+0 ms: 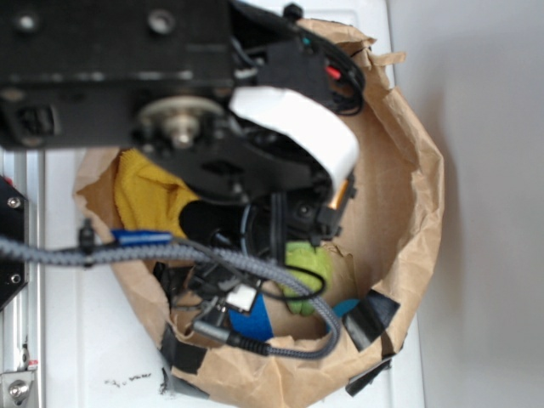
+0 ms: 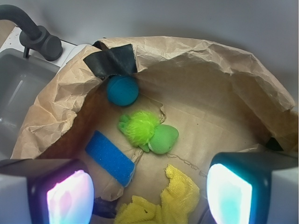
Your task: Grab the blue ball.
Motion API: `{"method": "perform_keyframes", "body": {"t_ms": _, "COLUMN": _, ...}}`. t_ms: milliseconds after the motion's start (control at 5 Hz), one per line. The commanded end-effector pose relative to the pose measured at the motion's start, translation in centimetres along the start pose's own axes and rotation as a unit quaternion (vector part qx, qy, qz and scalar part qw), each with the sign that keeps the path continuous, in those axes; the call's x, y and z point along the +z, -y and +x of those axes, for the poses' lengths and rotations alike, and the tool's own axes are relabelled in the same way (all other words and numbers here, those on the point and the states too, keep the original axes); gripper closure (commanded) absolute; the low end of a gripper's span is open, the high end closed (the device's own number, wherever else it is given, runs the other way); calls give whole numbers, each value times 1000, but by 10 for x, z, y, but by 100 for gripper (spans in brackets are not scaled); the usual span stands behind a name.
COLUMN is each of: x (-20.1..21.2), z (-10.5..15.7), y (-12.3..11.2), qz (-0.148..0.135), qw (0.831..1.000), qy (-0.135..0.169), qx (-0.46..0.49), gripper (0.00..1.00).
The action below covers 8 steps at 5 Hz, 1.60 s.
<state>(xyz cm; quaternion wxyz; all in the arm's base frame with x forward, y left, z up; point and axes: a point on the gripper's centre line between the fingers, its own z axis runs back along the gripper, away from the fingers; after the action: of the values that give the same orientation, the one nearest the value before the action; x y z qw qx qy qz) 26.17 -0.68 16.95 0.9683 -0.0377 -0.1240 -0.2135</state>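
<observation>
Wrist and exterior views of the approach. We see the gripper (image 2: 149,186) with its pads spread wide apart and nothing between them, hovering above the floor of a brown paper enclosure (image 2: 210,70). The blue ball (image 2: 122,90) lies at the far wall, just under a strip of black tape (image 2: 110,60), with the green plush toy (image 2: 149,133) near it and the blue strip (image 2: 112,157) and yellow cloth (image 2: 180,193) closer to us. We judge a good grasp needs centring over the ball, clear of toy and paper wall, before descending.

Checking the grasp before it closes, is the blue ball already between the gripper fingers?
No, the blue ball lies against the paper wall, far from the fingers.
</observation>
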Motion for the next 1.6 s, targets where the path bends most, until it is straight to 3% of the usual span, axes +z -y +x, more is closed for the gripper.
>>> {"method": "perform_keyframes", "body": {"t_ms": 0, "x": -5, "z": -6, "y": -8, "qz": 37, "qw": 999, "qy": 32, "qx": 13, "gripper": 0}}
{"method": "perform_keyframes", "body": {"t_ms": 400, "x": -31, "z": -22, "y": -20, "qz": 34, "qw": 998, "qy": 40, "qx": -24, "gripper": 0}}
{"method": "perform_keyframes", "body": {"t_ms": 600, "x": -50, "z": -13, "y": -19, "qz": 48, "qw": 998, "qy": 35, "qx": -28, "gripper": 0}}
{"method": "perform_keyframes", "body": {"t_ms": 800, "x": -86, "z": 9, "y": -5, "qz": 56, "qw": 997, "qy": 9, "qx": -48, "gripper": 0}}
{"method": "perform_keyframes", "body": {"t_ms": 1000, "x": -97, "z": 17, "y": 18, "qz": 73, "qw": 995, "qy": 18, "qx": -59, "gripper": 0}}
{"method": "perform_keyframes", "body": {"t_ms": 1200, "x": -95, "z": 21, "y": 38, "qz": 59, "qw": 995, "qy": 21, "qx": -82, "gripper": 0}}
{"method": "perform_keyframes", "body": {"t_ms": 1400, "x": -87, "z": 27, "y": 36, "qz": 34, "qw": 996, "qy": 27, "qx": -79, "gripper": 0}}
